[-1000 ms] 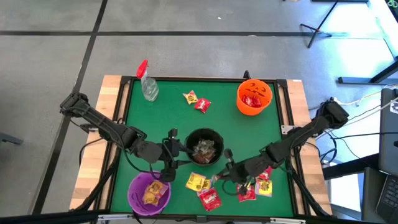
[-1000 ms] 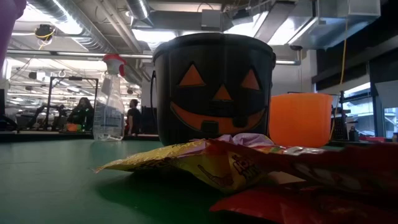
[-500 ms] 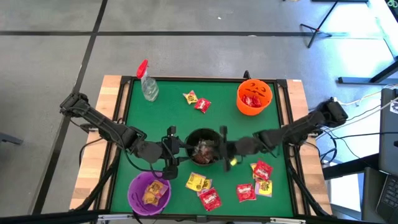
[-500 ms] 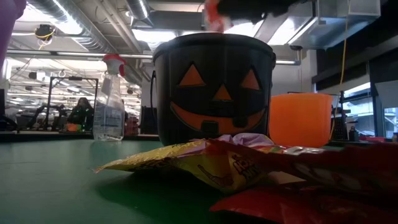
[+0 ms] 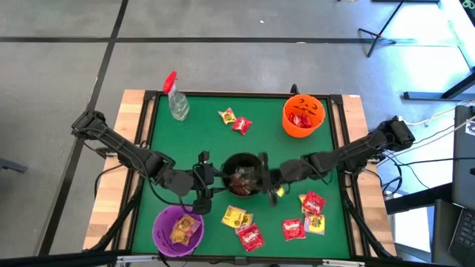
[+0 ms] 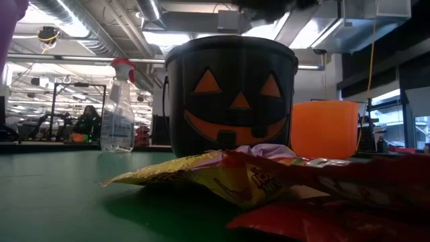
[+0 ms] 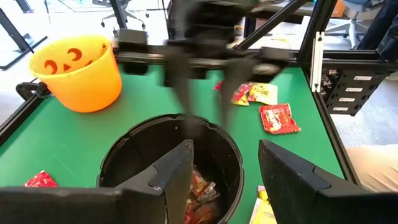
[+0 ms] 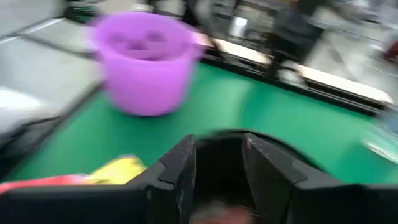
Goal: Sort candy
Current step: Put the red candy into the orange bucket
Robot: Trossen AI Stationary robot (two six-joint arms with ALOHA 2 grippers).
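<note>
Your right gripper (image 5: 264,172) hung over the black pumpkin bucket (image 5: 244,176), at the side nearest the right arm. In the right wrist view its fingers (image 8: 176,173) stood apart with nothing between them, and the bucket's dark mouth sat directly beyond. Your left gripper (image 5: 203,176) waited just beside the bucket's opposite rim, jaws apart and empty, looking down on the wrapped pieces already inside.

The candy was scattered. Some lay in the black bucket, red packets in the orange bucket (image 5: 303,115), yellow ones in the purple bucket (image 5: 178,228). Loose pieces remained on the green table (image 5: 200,141): a yellow and red pair (image 5: 234,119) near the spray bottle (image 5: 176,99), two yellow packets (image 5: 236,216) and a red one (image 5: 251,237) in front of the black bucket, and a cluster of red and yellow packets (image 5: 304,215) near the right arm.

The risks, as I judged them:
- Both grippers crowded one bucket; if you swung either arm across it, they could clash or tip it.
- A low retreat of the right arm could sweep the red and yellow cluster off the table edge.
- The flat, glossy wrappers lay partly overlapping, so a pinch might lift two or slip off.
- Mixed colours near the bucket invited a mis-sort.
</note>
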